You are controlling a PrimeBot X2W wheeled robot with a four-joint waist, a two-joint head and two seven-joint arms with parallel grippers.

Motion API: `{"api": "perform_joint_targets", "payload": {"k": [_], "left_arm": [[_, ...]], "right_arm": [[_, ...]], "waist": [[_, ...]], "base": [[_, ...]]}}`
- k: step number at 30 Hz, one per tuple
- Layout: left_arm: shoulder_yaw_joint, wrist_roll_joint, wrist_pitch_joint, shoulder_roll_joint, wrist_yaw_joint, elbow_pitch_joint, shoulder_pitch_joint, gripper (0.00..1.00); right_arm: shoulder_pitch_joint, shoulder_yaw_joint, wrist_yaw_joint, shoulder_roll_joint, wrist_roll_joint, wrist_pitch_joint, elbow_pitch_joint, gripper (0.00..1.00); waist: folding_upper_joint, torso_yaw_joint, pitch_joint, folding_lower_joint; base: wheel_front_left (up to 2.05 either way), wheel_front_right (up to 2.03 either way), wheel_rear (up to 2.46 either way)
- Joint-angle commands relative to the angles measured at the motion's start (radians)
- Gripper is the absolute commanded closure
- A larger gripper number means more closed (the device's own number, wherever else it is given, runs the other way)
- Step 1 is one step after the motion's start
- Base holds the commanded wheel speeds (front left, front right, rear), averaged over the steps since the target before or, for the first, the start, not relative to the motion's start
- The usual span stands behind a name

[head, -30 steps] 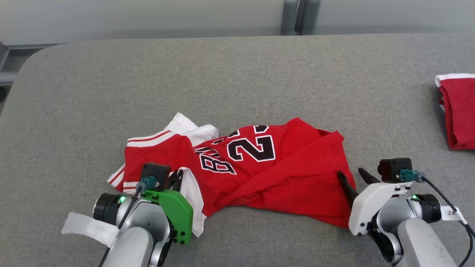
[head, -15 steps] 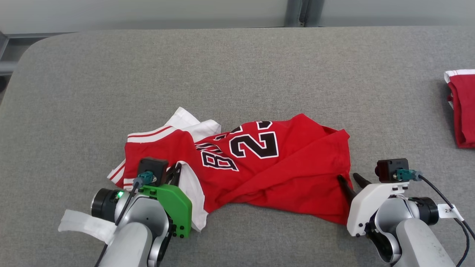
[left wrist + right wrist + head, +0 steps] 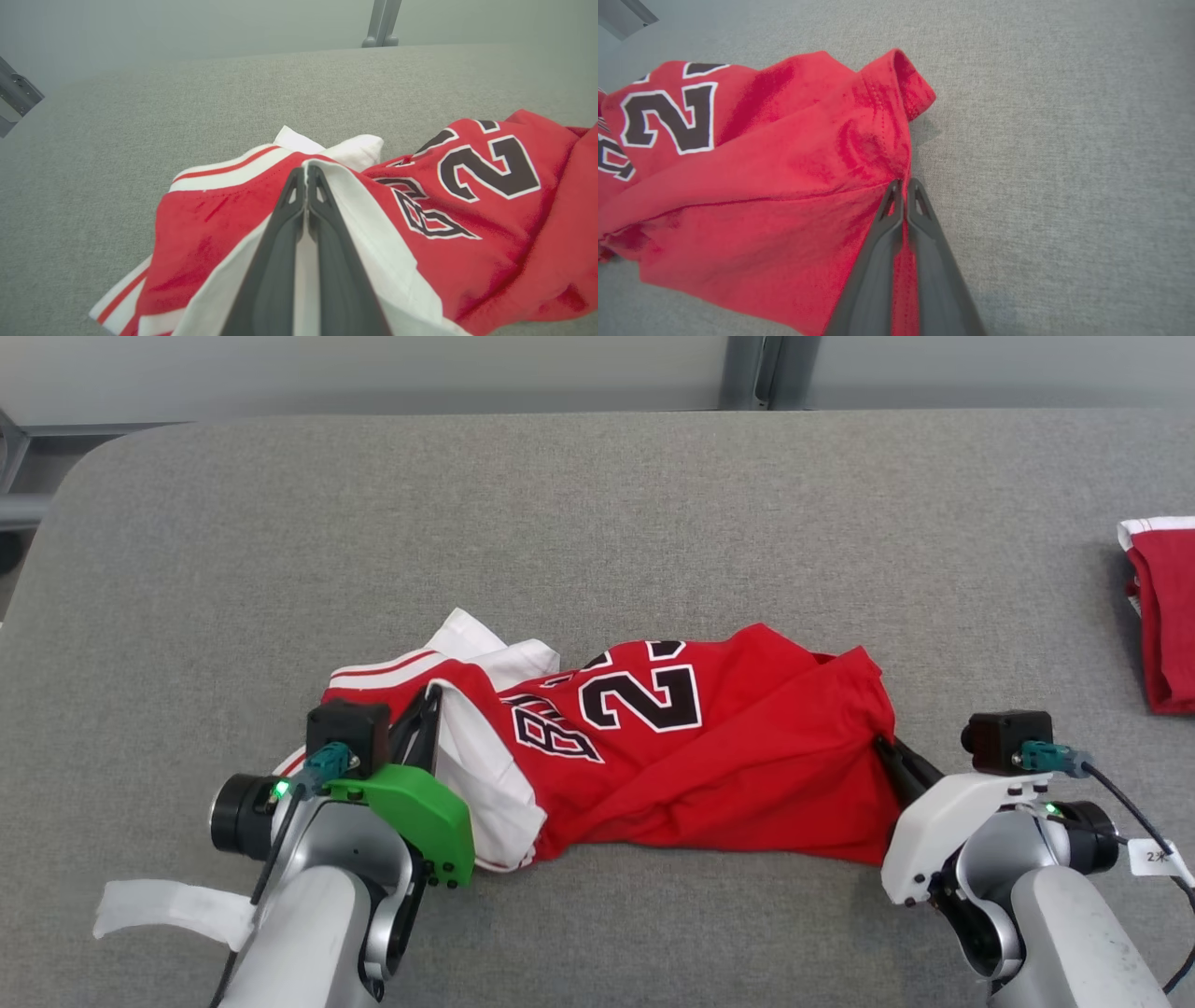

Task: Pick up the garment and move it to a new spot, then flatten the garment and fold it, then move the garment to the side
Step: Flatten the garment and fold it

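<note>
**Grey table, red jersey pinched at both ends**

Grey woven fabric covers the wide table point(image 3: 597, 523), which has a rounded far-left corner and a pale wall behind it. The garment point(image 3: 728, 775), a red jersey with a black, white-edged "23", lies crumpled on the near half of the table, just ahead of both arms. Its long axis runs left to right across the head view. The white-trimmed end with red stripes points to the robot's left, and the plain red stitched edge points to its right. The lettering sits to the left of the number and slants.

The left gripper point(image 3: 306, 171) has its fingers pressed together on a white band of the jersey, which rises to a ridge at the fingertips. The right gripper point(image 3: 903, 183) is likewise pinched on the red stitched edge, with cloth showing between the two fingers and bunched at the tips.

Bare table stretches from the jersey's far edge to the back of the table, and also out to the left. At the right border a second red garment point(image 3: 1162, 616) with a white hem lies well apart from the jersey, with clear grey surface between them.
</note>
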Motion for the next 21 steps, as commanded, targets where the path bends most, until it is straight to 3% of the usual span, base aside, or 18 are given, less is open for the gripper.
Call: {"api": "perform_joint_targets", "payload": {"k": [1,9,13,19,21], "left_arm": [[0.011,-0.011,-0.019,-0.002,0.004,-0.017,-0.025,1.0],[0.06,-0.037,-0.084,0.002,0.01,-0.117,-0.086,1.0],[0.092,-0.082,-0.097,0.001,-0.01,-0.168,-0.137,1.0],[0.162,-0.23,-0.075,-0.011,-0.078,-0.217,-0.252,1.0],[0.209,-0.337,-0.053,-0.03,-0.094,-0.228,-0.303,1.0]], "right_arm": [[-0.009,-0.004,-0.001,-0.006,0.017,-0.005,-0.023,1.0],[-0.029,-0.02,-0.001,-0.026,0.107,0.032,-0.161,1.0],[-0.067,-0.044,-0.001,-0.053,0.177,0.068,-0.242,1.0],[-0.189,-0.075,-0.001,-0.1,0.252,0.134,-0.327,1.0],[-0.241,-0.068,-0.001,-0.114,0.275,0.169,-0.336,1.0]], "waist": [[0.0,0.0,-0.007,0.0],[0.0,-0.008,-0.021,0.0],[0.0,-0.019,-0.014,0.0],[0.0,-0.047,0.048,0.0],[0.0,-0.06,0.083,0.0]], "base": [[0.0,0.0,0.0],[0.0,0.0,0.0],[0.0,0.0,0.0],[0.0,0.0,0.0],[0.0,0.0,0.0]]}}
